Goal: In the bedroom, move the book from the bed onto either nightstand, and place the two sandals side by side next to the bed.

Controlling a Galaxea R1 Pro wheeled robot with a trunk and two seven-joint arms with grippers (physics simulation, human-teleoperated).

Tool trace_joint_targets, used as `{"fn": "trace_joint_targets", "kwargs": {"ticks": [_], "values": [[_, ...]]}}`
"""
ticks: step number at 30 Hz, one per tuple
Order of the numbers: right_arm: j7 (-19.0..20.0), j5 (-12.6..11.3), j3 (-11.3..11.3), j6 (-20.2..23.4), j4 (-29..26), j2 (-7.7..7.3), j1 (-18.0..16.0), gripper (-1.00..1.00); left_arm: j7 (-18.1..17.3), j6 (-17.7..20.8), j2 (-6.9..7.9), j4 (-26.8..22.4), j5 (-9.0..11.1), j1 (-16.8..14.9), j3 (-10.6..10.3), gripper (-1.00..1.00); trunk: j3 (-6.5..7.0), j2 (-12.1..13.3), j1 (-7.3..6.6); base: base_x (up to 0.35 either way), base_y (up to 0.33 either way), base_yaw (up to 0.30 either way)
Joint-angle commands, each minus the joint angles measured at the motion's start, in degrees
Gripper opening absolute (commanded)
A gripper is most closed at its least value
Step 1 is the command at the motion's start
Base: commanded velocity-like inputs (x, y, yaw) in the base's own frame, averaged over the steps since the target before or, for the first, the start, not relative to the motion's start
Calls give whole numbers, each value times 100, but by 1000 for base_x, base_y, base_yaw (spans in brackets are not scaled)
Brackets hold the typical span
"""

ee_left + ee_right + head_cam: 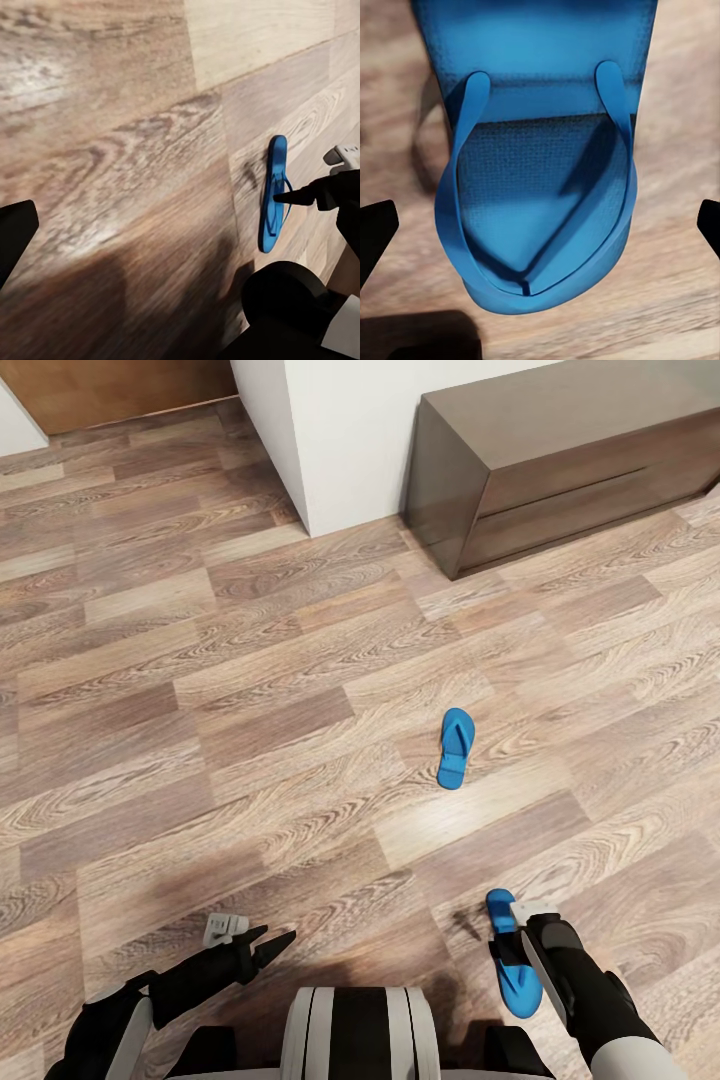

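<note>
Wood-plank floor (250, 740) across the whole head view. One blue sandal (456, 747) lies flat on the planks out in front of the robot, strap side up, well apart from everything else. The second sandal (515, 965) lies on the floor close to the robot's base on its right side, partly covered by the right arm. The right end effector (520, 950) is directly over this near sandal; in the right wrist view the sandal (540, 187) sits between two dark fingertips (375, 232) at the frame edges, so the fingers are spread wide on either side with nothing clamped. Whether they touch the sandal I cannot tell. In the left wrist view the same sandal (273, 193) shows on the planks with a dark pointed finger of the right end effector (296, 197) across its strap. Left end effector (262, 945) is held low over bare floor on the robot's left, fingers apart, holding nothing. Beyond, a white wall corner (340, 440) and a low dark brown cabinet (560, 460) standing on the floor against it.
</note>
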Motion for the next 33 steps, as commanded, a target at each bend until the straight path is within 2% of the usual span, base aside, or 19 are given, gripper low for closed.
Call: {"fn": "trace_joint_targets", "kwargs": {"ticks": [1, 33], "values": [[17, 41, -1, 27, -6, 1, -1, 100, -7, 42, 0, 0, 33, -5, 3, 100, -3, -1, -1, 0, 0, 0], [17, 41, -1, 29, -6, 3, -1, 100, -79, 60, 5, -22, 62, -5, 18, 100, -3, -1, -1, 0, 0, 0]]}}
